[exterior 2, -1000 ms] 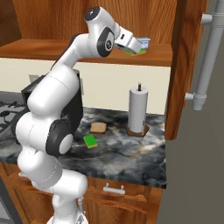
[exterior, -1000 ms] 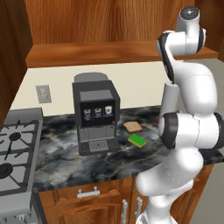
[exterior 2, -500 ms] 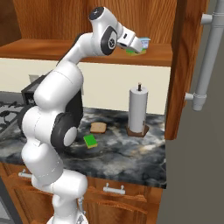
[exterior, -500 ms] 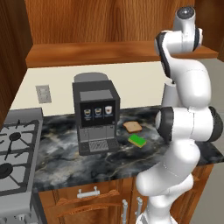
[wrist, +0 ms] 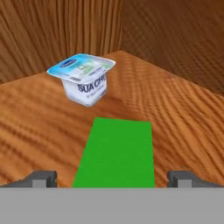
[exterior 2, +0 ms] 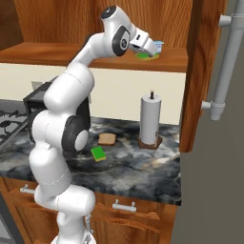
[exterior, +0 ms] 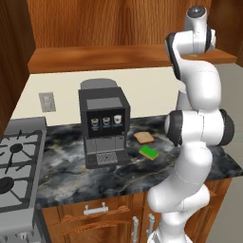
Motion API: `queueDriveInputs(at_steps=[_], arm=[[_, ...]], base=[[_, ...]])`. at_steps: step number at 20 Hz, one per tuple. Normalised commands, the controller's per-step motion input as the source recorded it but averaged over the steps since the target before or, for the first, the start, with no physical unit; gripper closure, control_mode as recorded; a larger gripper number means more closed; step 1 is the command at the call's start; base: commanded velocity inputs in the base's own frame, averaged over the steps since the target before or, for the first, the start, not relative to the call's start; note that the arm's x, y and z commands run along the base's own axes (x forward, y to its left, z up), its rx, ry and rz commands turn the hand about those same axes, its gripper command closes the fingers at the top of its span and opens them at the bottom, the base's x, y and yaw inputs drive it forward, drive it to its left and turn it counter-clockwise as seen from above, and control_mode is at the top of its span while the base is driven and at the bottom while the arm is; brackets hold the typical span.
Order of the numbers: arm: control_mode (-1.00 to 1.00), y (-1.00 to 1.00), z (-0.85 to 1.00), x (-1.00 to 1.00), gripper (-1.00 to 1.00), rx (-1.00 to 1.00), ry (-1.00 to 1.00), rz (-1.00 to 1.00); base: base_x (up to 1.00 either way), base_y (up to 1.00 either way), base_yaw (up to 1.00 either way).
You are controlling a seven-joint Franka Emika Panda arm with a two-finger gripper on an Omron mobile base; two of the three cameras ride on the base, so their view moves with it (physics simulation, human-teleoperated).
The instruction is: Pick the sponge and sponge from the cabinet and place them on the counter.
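Two sponges: one (wrist: 116, 153) lies on the cabinet shelf (wrist: 183, 127) between the wide-apart fingers (wrist: 43, 178), just before a white cup (wrist: 83, 78); the other (exterior 2: 98, 153) rests on the dark surface (exterior 2: 138, 167) beside bread (exterior 2: 106, 138).

The gripper (exterior 2: 151, 50), jaws wide, reaches over a sponge (exterior 2: 143, 56) on the cabinet (exterior 2: 86, 55) shelf, while another sponge (exterior 2: 98, 153) lies on the counter (exterior 2: 138, 167) near a bread slice (exterior 2: 107, 139).
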Motion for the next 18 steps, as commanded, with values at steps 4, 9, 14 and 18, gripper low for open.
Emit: queueDriveInputs(at_steps=[4,9,14,18], arm=[[-1.00,-0.08,-0.01,0.26,-1.00,0.00,0.04,-0.01],[-1.00,-0.11,-0.05,0.17,-1.00,0.00,0.04,-0.02],[-1.00,-0.16,-0.11,0.10,-1.00,0.01,0.02,-0.02],[-1.00,-0.10,-0.13,0.06,-1.00,0.00,0.01,-0.02]], base=[[0.00,0.00,0.00],[0.00,0.00,0.00],[0.00,0.00,0.00],[0.00,0.00,0.00]])
